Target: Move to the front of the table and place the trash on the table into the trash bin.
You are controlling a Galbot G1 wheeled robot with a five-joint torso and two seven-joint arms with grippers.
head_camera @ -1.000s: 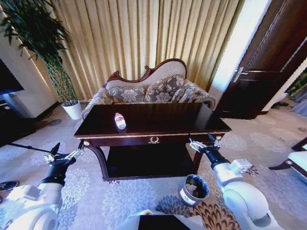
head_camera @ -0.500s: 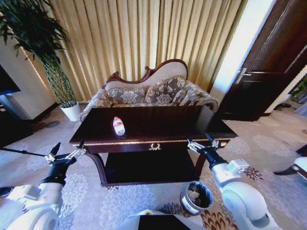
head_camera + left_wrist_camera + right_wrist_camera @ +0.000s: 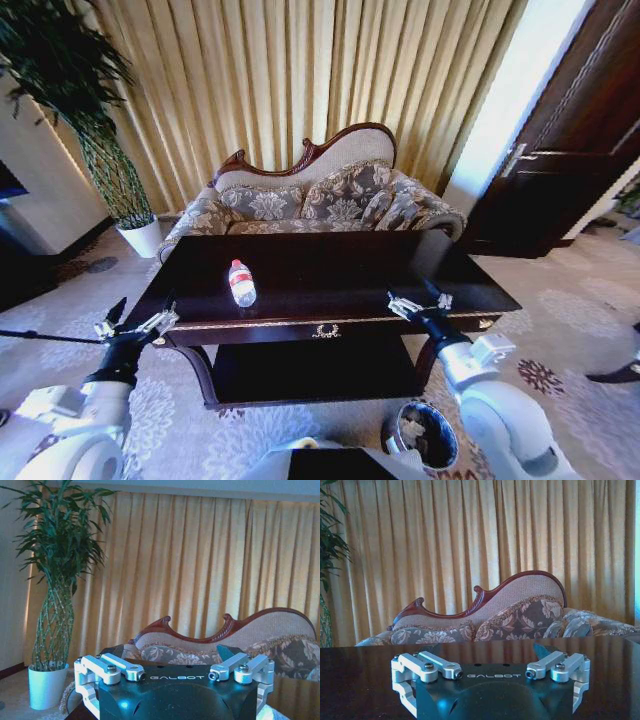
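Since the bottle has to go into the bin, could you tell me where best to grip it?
Grip the bottle across its labelled middle, coming from above. It lies on its side on the table, cap pointing away from the robot, so the round body gives two opposite sides. The open left tool is nearer.

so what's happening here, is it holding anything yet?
No. The robot faces the dark glossy mahogany table, where a small clear plastic bottle with a red-and-white label lies untouched. The left gripper and right gripper hover open and empty at the table's front corners. The small round metallic trash bin sits on the carpet by the right arm.
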